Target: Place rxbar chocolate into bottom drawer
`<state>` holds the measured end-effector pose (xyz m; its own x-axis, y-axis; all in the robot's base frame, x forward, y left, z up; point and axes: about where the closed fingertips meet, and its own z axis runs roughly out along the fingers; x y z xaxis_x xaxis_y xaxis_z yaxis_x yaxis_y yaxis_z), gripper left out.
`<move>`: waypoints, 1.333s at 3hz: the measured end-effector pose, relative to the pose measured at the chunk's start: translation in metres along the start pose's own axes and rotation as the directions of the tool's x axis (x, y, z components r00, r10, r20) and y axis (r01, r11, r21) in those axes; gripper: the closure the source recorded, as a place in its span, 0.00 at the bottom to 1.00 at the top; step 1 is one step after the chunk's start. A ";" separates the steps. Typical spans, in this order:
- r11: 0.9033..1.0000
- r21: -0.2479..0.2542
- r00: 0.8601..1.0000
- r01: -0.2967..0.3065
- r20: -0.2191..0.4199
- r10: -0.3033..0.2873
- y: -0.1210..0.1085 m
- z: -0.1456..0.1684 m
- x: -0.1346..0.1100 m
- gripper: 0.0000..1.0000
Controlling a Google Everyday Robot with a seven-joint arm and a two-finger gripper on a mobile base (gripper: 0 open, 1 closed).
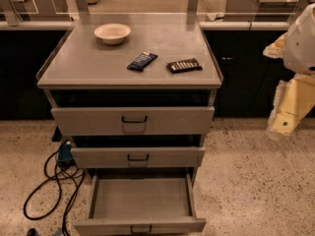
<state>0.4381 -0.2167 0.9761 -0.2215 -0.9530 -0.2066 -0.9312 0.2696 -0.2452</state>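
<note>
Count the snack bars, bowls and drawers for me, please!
Snack bars: 2, the rxbar chocolate and the dark blue bar
Bowl: 1
Drawers: 3, top drawer, middle drawer, bottom drawer pulled out
Total: 6
The gripper hangs at the far right.

I see the rxbar chocolate (pixel 184 65) on the cabinet top (pixel 93 60), the bottom drawer (pixel 140 200) open, and the gripper (pixel 283 123) at right, well apart.

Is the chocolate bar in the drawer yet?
Not yet. Done: the bottom drawer is pulled open and empty. Now: the gripper hangs to the right of the cabinet, away from the bar. Left: grab the rxbar chocolate off the top and put it in the drawer.
</note>
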 end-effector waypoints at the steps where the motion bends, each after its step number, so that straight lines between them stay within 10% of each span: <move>1: 1.000 0.000 1.000 0.000 0.000 0.000 0.000 0.000 0.000 0.00; 2: 1.000 -0.025 0.998 -0.011 0.066 0.013 -0.010 0.012 0.005 0.00; 4: 0.986 -0.155 0.941 -0.056 0.321 0.104 -0.078 0.105 0.026 0.00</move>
<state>0.5349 -0.2480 0.8905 -0.2124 -0.8246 -0.5243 -0.9510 0.2979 -0.0833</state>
